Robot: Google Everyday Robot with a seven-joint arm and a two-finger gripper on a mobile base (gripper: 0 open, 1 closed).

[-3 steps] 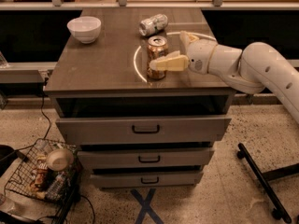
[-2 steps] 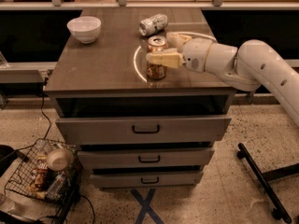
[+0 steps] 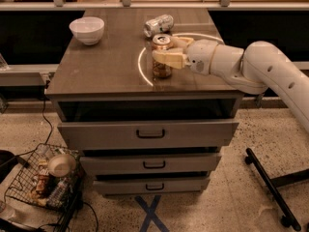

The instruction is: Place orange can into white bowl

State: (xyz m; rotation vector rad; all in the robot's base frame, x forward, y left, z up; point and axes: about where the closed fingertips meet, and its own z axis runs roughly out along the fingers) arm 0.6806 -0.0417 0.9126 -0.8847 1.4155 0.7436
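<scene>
On the surface (image 3: 106, 66), right of centre: pincer (image 3: 164, 49) clamped around upright orange can (image 3: 161, 70); white bowl (image 3: 87, 29) well apart, far-left corner

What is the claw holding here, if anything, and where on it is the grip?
The claw holds the orange can by the upper half of its body, just below the silver top. One finger crosses the can's front, and the can is upright.

The pincer (image 3: 164, 51), smooth matt cream plastic, clasps the orange can (image 3: 161, 70) mid-tabletop. The can is metal with a shiny silver top. The bowl (image 3: 87, 30) is glossy white ceramic. The tabletop (image 3: 106, 66) looks like smooth brown wood with a soft sheen. The floor basket (image 3: 24, 175) is thin wire.
</scene>
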